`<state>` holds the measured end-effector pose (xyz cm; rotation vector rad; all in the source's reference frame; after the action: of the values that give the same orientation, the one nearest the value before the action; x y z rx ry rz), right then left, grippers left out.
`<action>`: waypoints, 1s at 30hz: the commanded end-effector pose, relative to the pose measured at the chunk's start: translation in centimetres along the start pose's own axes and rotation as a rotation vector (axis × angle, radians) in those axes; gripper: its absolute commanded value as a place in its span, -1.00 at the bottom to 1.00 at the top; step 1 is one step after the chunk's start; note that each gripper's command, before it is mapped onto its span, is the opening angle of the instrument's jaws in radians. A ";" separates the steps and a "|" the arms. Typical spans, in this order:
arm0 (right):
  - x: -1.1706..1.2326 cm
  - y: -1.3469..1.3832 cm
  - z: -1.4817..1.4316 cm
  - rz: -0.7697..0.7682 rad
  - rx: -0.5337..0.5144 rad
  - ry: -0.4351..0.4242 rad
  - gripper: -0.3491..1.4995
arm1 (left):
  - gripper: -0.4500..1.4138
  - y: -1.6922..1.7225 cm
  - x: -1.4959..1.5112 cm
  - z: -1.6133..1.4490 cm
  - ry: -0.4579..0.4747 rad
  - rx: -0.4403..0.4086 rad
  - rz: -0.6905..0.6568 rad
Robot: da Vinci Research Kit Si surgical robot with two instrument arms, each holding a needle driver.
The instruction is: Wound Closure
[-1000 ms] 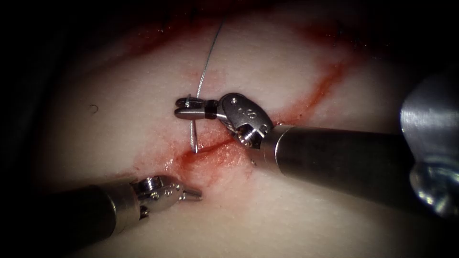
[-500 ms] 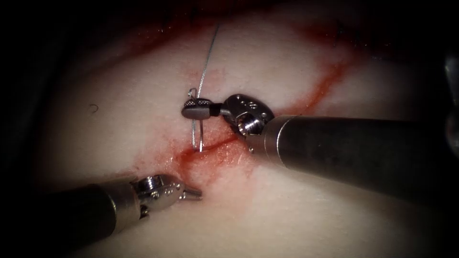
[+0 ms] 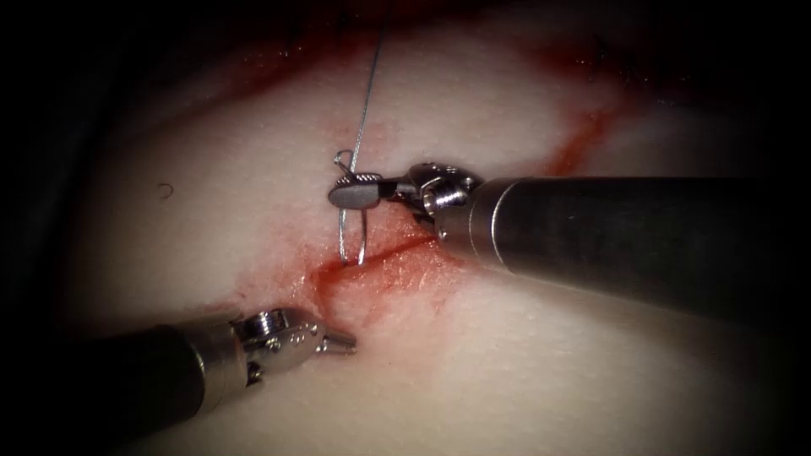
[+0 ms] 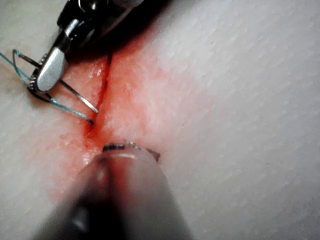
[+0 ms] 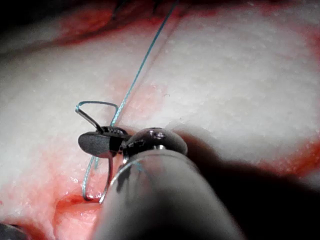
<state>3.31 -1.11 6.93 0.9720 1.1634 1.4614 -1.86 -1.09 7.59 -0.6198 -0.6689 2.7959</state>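
Observation:
My right tool's jaws [image 3: 353,195] are shut on the curved needle [image 3: 361,241] near its tail end. They hover just above the left end of the cut [image 3: 397,250]. The needle hangs down from the jaws, and its tip sits at the cut's edge; I cannot tell whether it has entered the tissue [image 3: 524,380]. The thread [image 3: 365,101] runs from the needle's tail up and away, and a strand of it hangs beside the needle [image 5: 108,175]. My left tool [image 3: 342,343] lies below the cut, jaws shut and holding nothing. In the left wrist view the needle [image 4: 80,97] points at the cut.
Red fluid [image 3: 380,279] stains the tissue around the cut, and a red streak [image 3: 583,139] runs up to the right. A small dark mark [image 3: 166,191] lies on the tissue to the left. The right tool's shaft [image 3: 642,245] crosses the right half.
The right tool's wrist has rolled, turning the held needle. Its tip has shifted slightly right toward the cut. The left tool has not moved.

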 end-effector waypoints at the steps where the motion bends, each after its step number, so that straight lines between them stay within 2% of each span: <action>1: -0.05 0.07 0.13 0.038 0.023 -0.039 -1.00 | -0.53 0.01 0.00 0.08 0.002 -0.005 0.004; 6: -0.17 0.11 0.21 0.110 0.058 -0.123 -1.00 | -0.51 -0.03 -0.10 -0.09 0.004 -0.030 0.020; 12: -0.31 0.09 0.24 0.182 0.094 -0.155 -1.00 | -0.51 -0.07 -0.25 -0.28 0.000 -0.022 0.017; 15: -0.29 0.10 0.23 0.165 0.088 -0.136 -1.00 | -0.50 -0.07 -0.28 -0.30 0.000 -0.023 0.014; 21: -0.10 0.18 0.15 -0.055 0.088 -0.040 -1.00 | -0.50 -0.06 -0.27 -0.30 0.000 -0.023 0.012; 22: -0.08 0.18 0.13 -0.066 0.098 -0.032 -0.85 | -0.50 -0.06 -0.27 -0.30 0.000 -0.023 0.012; 25: -0.02 0.17 0.11 -0.178 0.096 -0.006 -0.15 | -0.50 -0.06 -0.27 -0.30 0.000 -0.023 0.012; 26: 0.02 0.13 0.10 -0.260 0.085 0.014 0.27 | -0.50 -0.06 -0.27 -0.30 0.000 -0.023 0.013; 27: 0.04 0.11 0.10 -0.292 0.076 0.027 0.36 | -0.50 -0.06 -0.27 -0.30 0.000 -0.023 0.013; 28: 0.09 0.07 0.08 -0.413 0.038 0.072 0.47 | -0.50 -0.05 -0.27 -0.30 0.000 -0.023 0.013; 29: 0.11 0.05 0.06 -0.474 0.022 0.088 0.49 | -0.50 -0.05 -0.27 -0.30 0.000 -0.023 0.013; 30: 0.14 0.02 0.03 -0.608 -0.006 0.109 0.43 | -0.50 -0.05 -0.27 -0.30 -0.001 -0.020 0.012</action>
<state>3.22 -0.91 6.83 0.3626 1.3821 0.9429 -1.42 -0.97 7.40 -0.6277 -0.6942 2.8039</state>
